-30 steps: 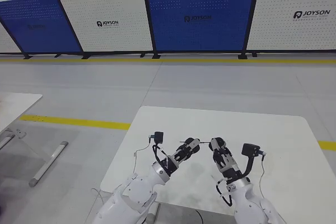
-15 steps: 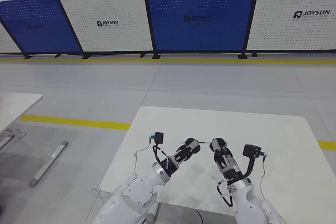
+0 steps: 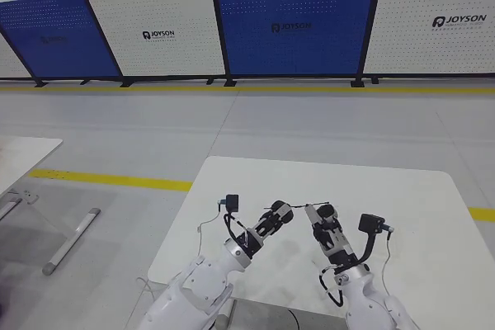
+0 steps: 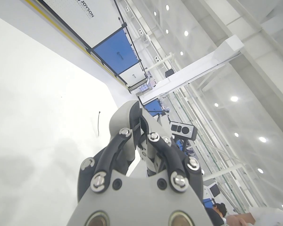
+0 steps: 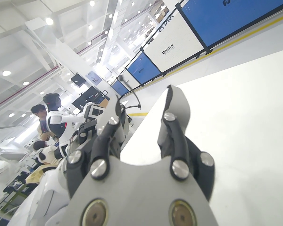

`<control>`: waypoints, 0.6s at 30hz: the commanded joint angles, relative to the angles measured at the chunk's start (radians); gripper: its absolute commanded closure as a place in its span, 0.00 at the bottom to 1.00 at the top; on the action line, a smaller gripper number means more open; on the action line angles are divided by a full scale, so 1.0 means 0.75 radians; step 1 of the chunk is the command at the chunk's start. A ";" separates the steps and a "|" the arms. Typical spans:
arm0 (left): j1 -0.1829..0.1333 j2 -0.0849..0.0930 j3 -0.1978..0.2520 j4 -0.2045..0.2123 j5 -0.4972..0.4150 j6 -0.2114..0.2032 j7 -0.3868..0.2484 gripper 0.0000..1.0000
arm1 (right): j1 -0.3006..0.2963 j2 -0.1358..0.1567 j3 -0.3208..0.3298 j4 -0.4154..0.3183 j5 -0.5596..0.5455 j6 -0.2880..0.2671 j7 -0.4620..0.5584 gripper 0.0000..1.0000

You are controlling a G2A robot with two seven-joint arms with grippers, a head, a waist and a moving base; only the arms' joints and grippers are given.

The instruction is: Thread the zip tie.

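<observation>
From above, over the table, the left gripper (image 3: 284, 210) pinches the black zip tie (image 3: 301, 205), which stretches toward the right gripper (image 3: 320, 212); the left wrist view has the left gripper (image 4: 138, 107) clamped tight; the right wrist view has the right gripper (image 5: 143, 92) gaping wide (holding nothing), the zip tie (image 5: 131, 88) arcing beyond.

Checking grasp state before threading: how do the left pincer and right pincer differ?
The left pincer is shut; the right pincer is open. The left pincer appears to clamp the zip tie; the right pincer holds nothing, with the tie's free end near it. Both are over the white table, tips facing each other.
</observation>
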State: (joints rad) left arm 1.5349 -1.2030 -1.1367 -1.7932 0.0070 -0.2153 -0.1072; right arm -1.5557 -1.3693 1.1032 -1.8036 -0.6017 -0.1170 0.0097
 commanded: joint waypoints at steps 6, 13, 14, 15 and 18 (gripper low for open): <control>0.006 -0.005 -0.010 -0.009 -0.145 -0.014 -0.001 1.00 | -0.024 0.009 0.061 0.016 0.021 0.013 0.013 0.00; 0.006 -0.006 -0.011 -0.010 -0.164 -0.014 -0.008 1.00 | -0.025 0.010 0.069 0.019 0.012 0.026 0.018 0.00; 0.006 -0.006 -0.011 -0.010 -0.164 -0.014 -0.008 1.00 | -0.025 0.010 0.069 0.019 0.012 0.026 0.018 0.00; 0.006 -0.006 -0.011 -0.010 -0.164 -0.014 -0.008 1.00 | -0.025 0.010 0.069 0.019 0.012 0.026 0.018 0.00; -0.001 -0.010 0.001 -0.009 -0.188 -0.009 -0.001 1.00 | -0.016 0.013 0.078 0.028 -0.050 0.042 0.007 0.00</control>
State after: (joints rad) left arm 1.5366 -1.2090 -1.1406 -1.8001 -0.1228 -0.2217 -0.1066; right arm -1.5726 -1.3610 1.1572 -1.7877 -0.5976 -0.0946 0.0208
